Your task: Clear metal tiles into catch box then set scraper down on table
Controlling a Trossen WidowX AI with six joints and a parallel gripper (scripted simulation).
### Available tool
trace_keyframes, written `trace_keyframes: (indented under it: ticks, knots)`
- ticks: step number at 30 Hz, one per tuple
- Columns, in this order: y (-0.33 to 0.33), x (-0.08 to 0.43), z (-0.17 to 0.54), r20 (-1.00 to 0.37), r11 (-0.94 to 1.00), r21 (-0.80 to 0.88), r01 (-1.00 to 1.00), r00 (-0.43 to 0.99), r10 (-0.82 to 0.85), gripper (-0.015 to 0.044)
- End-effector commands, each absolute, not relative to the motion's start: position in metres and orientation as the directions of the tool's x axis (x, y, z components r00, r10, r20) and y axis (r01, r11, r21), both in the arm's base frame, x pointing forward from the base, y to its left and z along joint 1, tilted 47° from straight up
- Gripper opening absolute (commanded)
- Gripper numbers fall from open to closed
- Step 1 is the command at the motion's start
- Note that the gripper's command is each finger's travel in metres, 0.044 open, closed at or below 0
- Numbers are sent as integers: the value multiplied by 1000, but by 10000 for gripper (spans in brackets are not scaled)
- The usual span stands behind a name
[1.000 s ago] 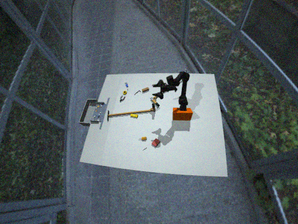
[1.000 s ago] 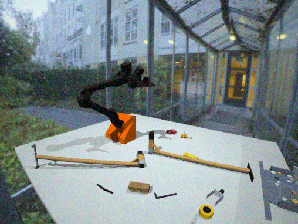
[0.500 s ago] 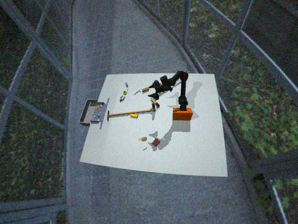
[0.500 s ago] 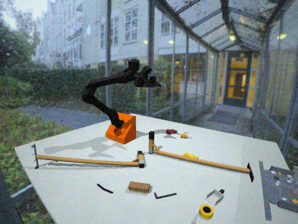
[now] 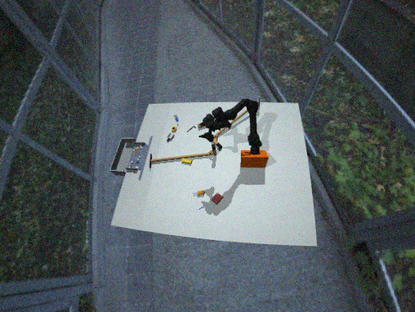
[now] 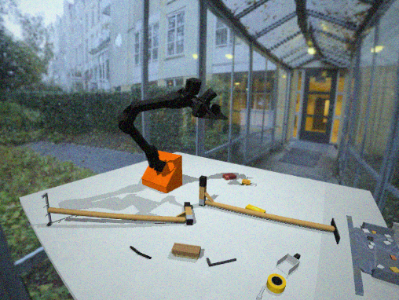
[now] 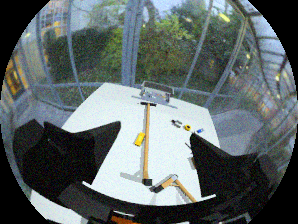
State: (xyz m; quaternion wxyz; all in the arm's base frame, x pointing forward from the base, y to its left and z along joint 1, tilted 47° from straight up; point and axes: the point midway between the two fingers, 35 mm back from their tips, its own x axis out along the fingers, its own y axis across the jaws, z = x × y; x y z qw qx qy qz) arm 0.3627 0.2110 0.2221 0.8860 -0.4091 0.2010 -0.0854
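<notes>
The long scraper (image 5: 180, 158) (image 6: 275, 216) (image 7: 147, 135) lies on the table, its black blade (image 5: 150, 161) (image 6: 335, 231) towards the steel plate (image 5: 141, 158) (image 6: 364, 262) and its upright black-tipped grip (image 6: 203, 190) towards the arm. Several small tiles, white, grey and orange, lie on the plate. The catch box (image 5: 115, 171) stands at its far end; its inside is not clear. A second long wooden tool (image 6: 118, 216) (image 7: 185, 192) with a thin rake-like head lies beside the scraper. My gripper (image 5: 199, 130) (image 6: 225, 116) (image 7: 157, 131) is open and empty, high above the table.
A yellow block (image 5: 186, 161) (image 6: 255, 209) (image 7: 139, 139) lies close beside the scraper handle. A brown block (image 6: 186, 250), a hex key (image 6: 221, 261) and a tape roll (image 5: 174, 129) (image 6: 276, 283) lie on one side; a red block (image 5: 216, 198) (image 6: 229, 177) and an orange piece (image 5: 200, 193) on the other.
</notes>
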Motion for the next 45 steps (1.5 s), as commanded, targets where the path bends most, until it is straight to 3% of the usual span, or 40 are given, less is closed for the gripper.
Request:
trace_keyframes:
  ticks: [1, 45]
  knots:
    - [211, 375, 219, -302, 652, -758, -16, 894, -330, 440]
    - [144, 514, 120, -516, 637, -766, -90, 677, -525, 440]
